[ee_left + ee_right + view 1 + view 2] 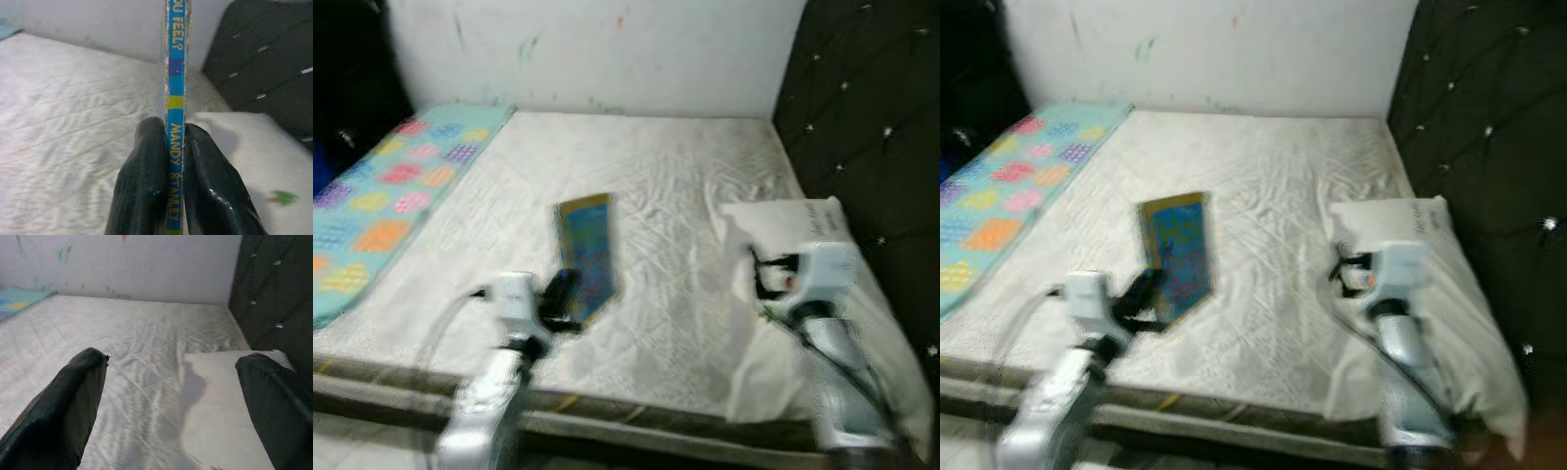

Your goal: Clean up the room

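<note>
The robot stands at the near edge of a bed with a white quilted mattress (656,196). The head pictures are a bit blurry.

The left gripper (168,147) is squeezed tight on a thin picture book (587,250). In the left wrist view the two black fingers (142,181) press on both sides of the book's blue spine. The spine has yellow letters that read "MANDY STANLEY". In the head views the book has a blue cover with a yellow border. The gripper has hold of its near end. The book sits over the middle of the mattress, near the front. I cannot tell if its far end touches the bed.

The right gripper (171,382) is over the right side of the bed, with its two fingers spread wide apart and nothing between them. It is well above a white pillow (803,220) that lies at the right edge.

A blanket with bright coloured shapes (382,206) lies along the left side of the bed. A dark padded headboard (871,117) stands on the right. A white wall (607,49) with small marks is at the far end.
</note>
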